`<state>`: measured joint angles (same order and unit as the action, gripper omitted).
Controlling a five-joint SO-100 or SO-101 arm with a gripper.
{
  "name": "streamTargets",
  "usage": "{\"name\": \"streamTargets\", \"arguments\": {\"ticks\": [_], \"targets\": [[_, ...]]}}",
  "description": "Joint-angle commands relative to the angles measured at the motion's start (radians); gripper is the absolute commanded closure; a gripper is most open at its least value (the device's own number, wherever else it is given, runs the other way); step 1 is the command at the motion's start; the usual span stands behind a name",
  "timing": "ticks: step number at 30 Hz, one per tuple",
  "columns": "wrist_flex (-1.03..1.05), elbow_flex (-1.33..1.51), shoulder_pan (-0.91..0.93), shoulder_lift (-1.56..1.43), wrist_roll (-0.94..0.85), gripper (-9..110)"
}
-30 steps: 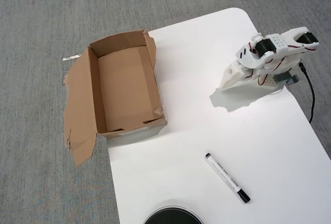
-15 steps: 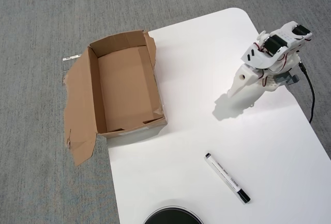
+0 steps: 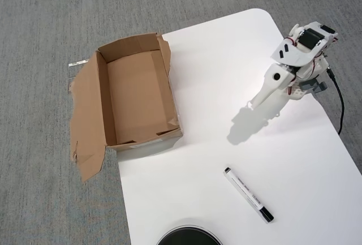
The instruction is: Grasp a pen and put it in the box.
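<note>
One overhead view is all we have. We see the pen (image 3: pixel 248 194) lying flat on the white table (image 3: pixel 215 86), toward the lower part of the view, angled from upper left to lower right with its black cap at the lower-right end. Nothing touches it.

We see the box (image 3: pixel 139 99) at the table's left edge, partly overhanging the grey carpet (image 3: pixel 45 18), its long side running up and down the view. It is open on top and we see only bare cardboard inside; a ragged flap (image 3: pixel 86 121) spreads out flat on its left.

We find the white arm (image 3: pixel 300 52) at the table's right edge, with a black cable (image 3: pixel 339 103) trailing down beside it. Its end effector (image 3: pixel 253 105) points down and to the left, well apart from the pen and holding nothing; we cannot tell how far its fingers are parted.

A dark round object (image 3: pixel 188 236) shows at the bottom edge.
</note>
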<state>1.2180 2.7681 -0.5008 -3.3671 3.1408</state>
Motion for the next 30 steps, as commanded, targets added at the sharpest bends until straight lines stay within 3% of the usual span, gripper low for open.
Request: {"name": "streamTargets", "arguments": {"ticks": [1, 9, 30], "targets": [[-0.181, -0.062, -0.016, 0.067, -0.007, 100], [-0.451, -0.177, -0.073, 0.325, -0.007, 100], [-0.449, -0.182, -0.212, 0.351, 0.010, 100]]}}
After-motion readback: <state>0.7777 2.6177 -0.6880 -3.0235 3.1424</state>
